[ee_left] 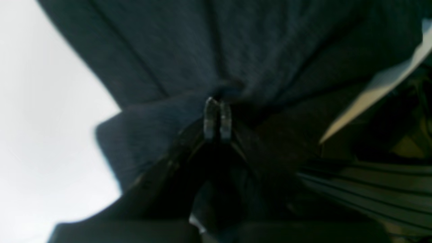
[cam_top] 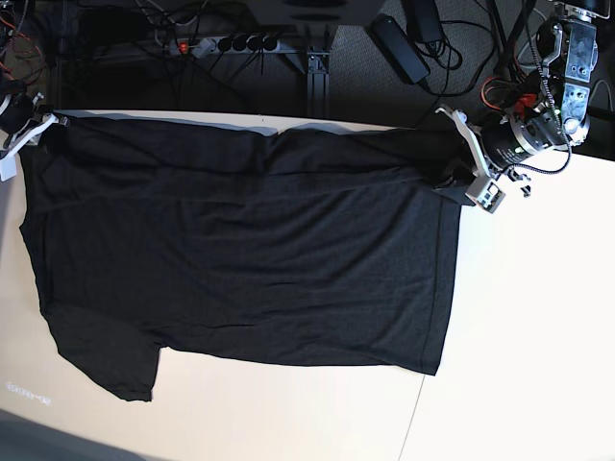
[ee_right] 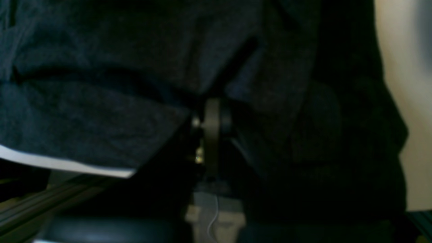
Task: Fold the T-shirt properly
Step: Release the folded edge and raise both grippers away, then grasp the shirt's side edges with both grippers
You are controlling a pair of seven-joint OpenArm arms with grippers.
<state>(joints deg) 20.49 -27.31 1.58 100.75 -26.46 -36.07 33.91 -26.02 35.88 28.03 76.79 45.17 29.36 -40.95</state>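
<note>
Left wrist view: the left gripper (ee_left: 217, 118) has its two pale fingertips pressed together on a gathered pinch of the black T-shirt (ee_left: 236, 50). Creases fan out from the pinch, which suggests the fabric is being pulled taut. The white table (ee_left: 40, 118) shows at the left.

Right wrist view: the right gripper (ee_right: 212, 131) is likewise clamped on dark cloth, with T-shirt (ee_right: 101, 101) folds bunched against its closed jaws. The picture is dim and blurred.

Base view: the T-shirt (cam_top: 250, 259) lies spread flat on the table (cam_top: 519, 365), a sleeve pointing to the near left corner. The right gripper (cam_top: 24, 125) holds the far left corner and the left gripper (cam_top: 461, 173) the far right corner, likely to keep the far edge straight for a fold. No containers appear anywhere.
</note>
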